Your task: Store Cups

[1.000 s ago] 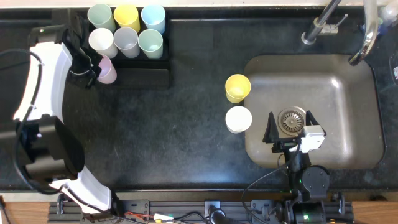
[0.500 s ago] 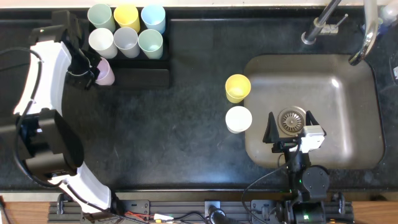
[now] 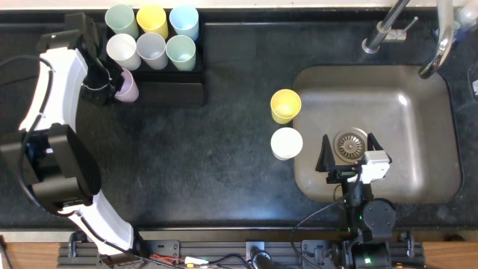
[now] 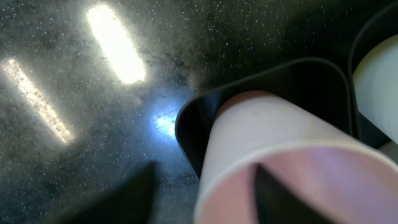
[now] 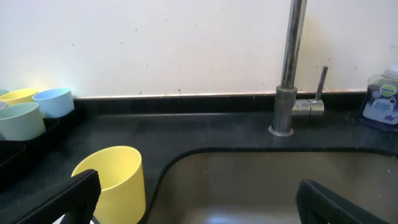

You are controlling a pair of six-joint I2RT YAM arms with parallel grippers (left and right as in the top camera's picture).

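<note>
Left gripper, upper left, stands open around the wall of one smooth lilac cup, whose base sits in an end compartment of the black tray. Six pastel cups fill the tray's rear rows. Right gripper, fingers spread, hangs over the steel sink. One yellow cup and one white cup stand just left of the sink.

Light falls evenly from overhead in the top view. The dark speckled stone counter soaks it up and shadows stay faint, while the brushed steel sink returns a dull grey sheen. In the left wrist view two long white glare streaks and a bluish spot burn on the counter. The pale pink plastic cup, close to the lens, is blurred. The right wrist view is bright, with a white wall lit flat, thin highlights on the chrome tap, and the right gripper soft-edged and dark.
</note>
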